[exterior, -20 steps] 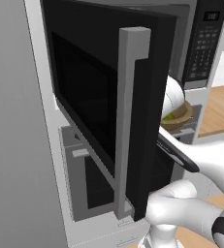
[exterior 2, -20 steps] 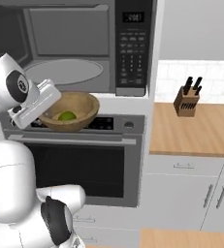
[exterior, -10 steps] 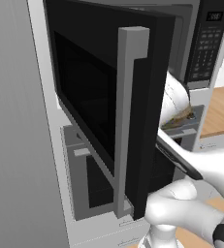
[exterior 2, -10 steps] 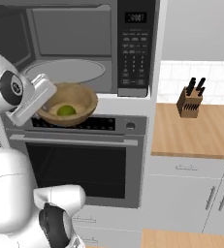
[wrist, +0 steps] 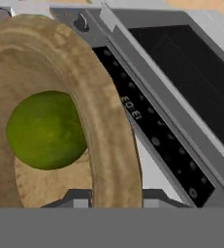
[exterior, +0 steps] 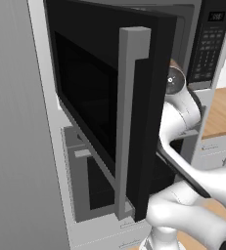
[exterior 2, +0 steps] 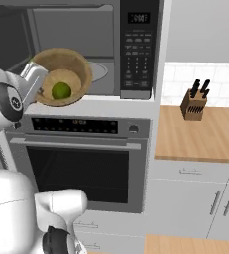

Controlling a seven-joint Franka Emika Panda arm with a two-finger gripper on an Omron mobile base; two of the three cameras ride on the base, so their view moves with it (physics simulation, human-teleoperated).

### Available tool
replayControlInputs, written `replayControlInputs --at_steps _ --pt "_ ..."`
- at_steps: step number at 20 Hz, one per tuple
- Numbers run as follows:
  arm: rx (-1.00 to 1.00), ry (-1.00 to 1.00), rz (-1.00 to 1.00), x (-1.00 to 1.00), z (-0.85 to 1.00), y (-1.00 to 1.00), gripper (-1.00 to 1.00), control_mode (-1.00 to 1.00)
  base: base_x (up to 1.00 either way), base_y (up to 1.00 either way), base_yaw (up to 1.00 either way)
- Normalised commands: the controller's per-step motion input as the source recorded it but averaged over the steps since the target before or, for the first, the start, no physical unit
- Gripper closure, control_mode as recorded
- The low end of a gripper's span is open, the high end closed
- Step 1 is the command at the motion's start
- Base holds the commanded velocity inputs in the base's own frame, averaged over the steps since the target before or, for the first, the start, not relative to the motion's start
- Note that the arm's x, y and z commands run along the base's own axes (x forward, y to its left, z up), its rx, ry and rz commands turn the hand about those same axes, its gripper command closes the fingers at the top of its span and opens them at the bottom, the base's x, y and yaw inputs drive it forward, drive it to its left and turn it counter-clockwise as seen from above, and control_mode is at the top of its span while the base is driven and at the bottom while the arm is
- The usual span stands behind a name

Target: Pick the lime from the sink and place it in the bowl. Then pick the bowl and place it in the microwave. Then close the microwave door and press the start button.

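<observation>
Left base view: the microwave door [exterior: 109, 112] stands swung wide open, its long silver handle [exterior: 129, 122] facing the camera, and the white arm [exterior: 180, 110] reaches past the door's edge toward the cavity; the load it carries is hidden behind the door. Right base view: the bowl [exterior 2: 62, 77] is held up at the mouth of the microwave [exterior 2: 86, 49], tipped so its inside faces the camera, with the lime [exterior 2: 61, 91] resting low in it; the oven [exterior 2: 81, 158] lies directly below and a knife block [exterior 2: 194, 101] stands well apart on the counter. The gripper [exterior 2: 36, 79] meets the bowl at its left rim, clamped on that wooden wall. Hand view: the bowl's thick rim [wrist: 104, 106] runs close past the camera, the lime [wrist: 45, 130] sits against the inner wall, and the oven's control strip [wrist: 152, 140] passes beneath. Judgement: the bowl is rigid wood, light, and not fragile, so a rim pinch is a sound hold, though the off-centre grip invites sagging. The lime is firm, smooth, and free to roll; given the present tilt, it could spill unless the bowl is levelled before being set down.
</observation>
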Motion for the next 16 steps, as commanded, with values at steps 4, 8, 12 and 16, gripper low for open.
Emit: replayControlInputs --at_steps 4,8,12,16 --pt "-0.02 -0.15 0.27 0.83 0.69 0.02 1.0 -1.0 0.0 0.0 0.0" --pt "-0.09 -0.03 0.22 0.92 0.56 0.11 1.0 -1.0 0.0 0.0 0.0" --pt "-0.13 0.03 0.21 0.87 0.2 0.18 1.0 -1.0 0.0 0.0 0.0" --pt "-0.15 0.16 0.19 0.83 0.0 0.19 1.0 -1.0 0.0 0.0 0.0"
